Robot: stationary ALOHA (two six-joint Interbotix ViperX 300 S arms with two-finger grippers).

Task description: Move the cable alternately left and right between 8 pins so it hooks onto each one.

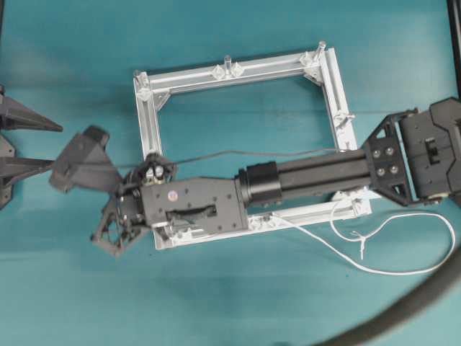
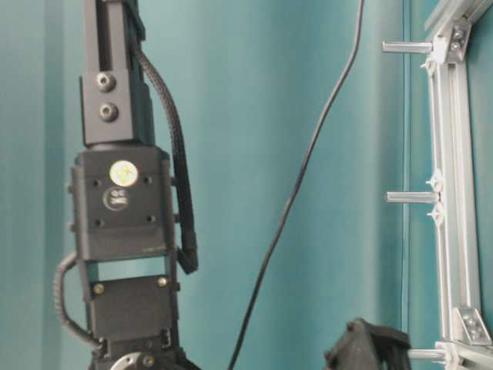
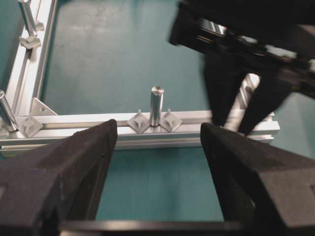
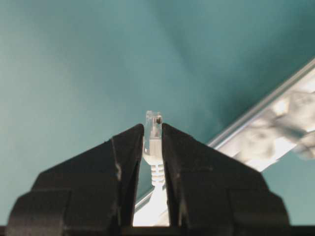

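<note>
The right gripper is clamped on the cable at its clear plug and ribbed white boot, just beside the frame at its lower-left corner. Thin white cord loops loosely off the frame's lower-right corner. The left gripper is spread wide, facing a pin.

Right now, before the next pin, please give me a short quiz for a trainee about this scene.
1. True or false: the left gripper is shut.
2. The right gripper is shut on: A) a pin, B) the cable's clear plug, C) nothing.
3. In the overhead view, where does the loose cable lie relative to the aluminium frame?
Key: 1 false; 2 B; 3 outside it, by its lower right corner.
</note>
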